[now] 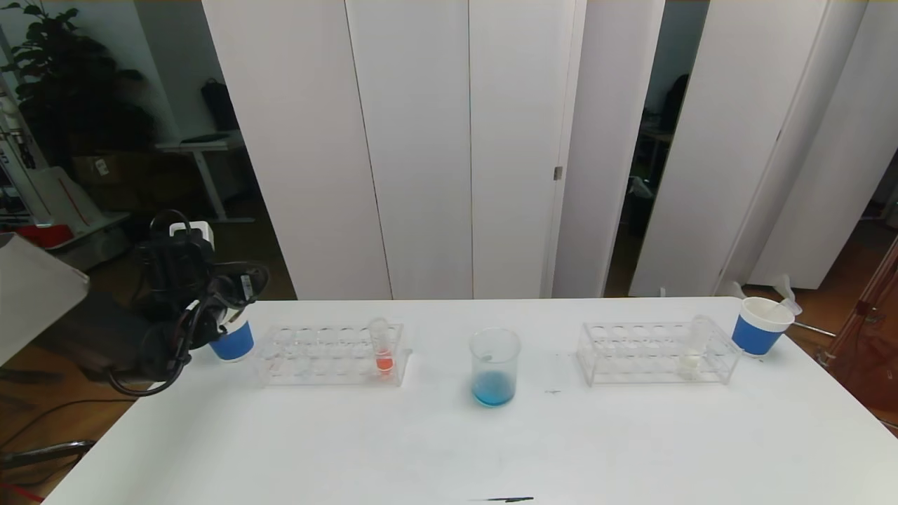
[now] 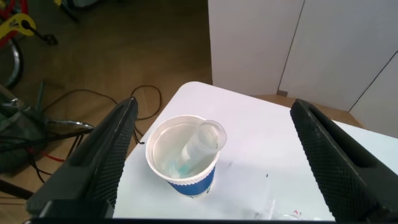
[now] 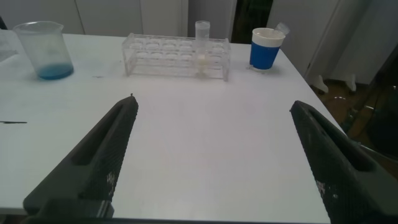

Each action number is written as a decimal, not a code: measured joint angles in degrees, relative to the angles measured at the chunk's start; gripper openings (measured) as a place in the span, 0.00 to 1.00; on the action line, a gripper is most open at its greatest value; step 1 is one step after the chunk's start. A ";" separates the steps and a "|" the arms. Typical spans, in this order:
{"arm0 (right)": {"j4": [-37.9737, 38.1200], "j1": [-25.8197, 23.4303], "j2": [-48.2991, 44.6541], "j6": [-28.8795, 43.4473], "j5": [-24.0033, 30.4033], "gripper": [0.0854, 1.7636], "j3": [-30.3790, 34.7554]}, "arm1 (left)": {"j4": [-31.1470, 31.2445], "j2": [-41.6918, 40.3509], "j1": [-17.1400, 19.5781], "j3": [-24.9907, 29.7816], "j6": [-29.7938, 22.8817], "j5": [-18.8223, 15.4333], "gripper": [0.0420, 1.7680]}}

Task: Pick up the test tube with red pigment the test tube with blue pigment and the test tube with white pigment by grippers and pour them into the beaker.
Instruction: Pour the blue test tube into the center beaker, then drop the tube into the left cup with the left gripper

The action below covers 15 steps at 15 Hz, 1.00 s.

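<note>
The beaker [image 1: 494, 368] stands mid-table with blue liquid in its bottom; it also shows in the right wrist view [image 3: 45, 50]. The test tube with red pigment [image 1: 383, 347] stands upright in the left rack [image 1: 330, 354]. The test tube with white pigment [image 1: 694, 354] stands in the right rack [image 1: 656, 351] and shows there too [image 3: 202, 46]. The test tube with blue pigment [image 2: 198, 149] leans inside a blue paper cup [image 2: 183, 158], with only a blue trace left in it. My left gripper [image 2: 211, 162] hangs open just above that cup, holding nothing. My right gripper [image 3: 211, 155] is open over bare table, nearer than the right rack.
A second blue paper cup [image 1: 761, 326] with an empty clear tube in it stands at the table's far right corner. The left cup [image 1: 231, 341] sits close to the table's left edge. White panels stand behind the table [image 1: 449, 435].
</note>
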 joint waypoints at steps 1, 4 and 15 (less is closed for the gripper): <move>0.00 0.00 0.00 0.00 0.00 0.99 0.00 | 1.38 -1.16 -0.59 0.00 -0.15 0.00 0.99; 0.00 0.00 0.00 -0.02 0.00 0.99 0.00 | 5.08 -4.46 -2.32 0.00 -0.30 -0.09 0.99; 0.00 0.00 0.00 0.00 0.00 0.99 0.00 | 14.59 -26.82 -7.38 11.41 -0.15 0.02 0.99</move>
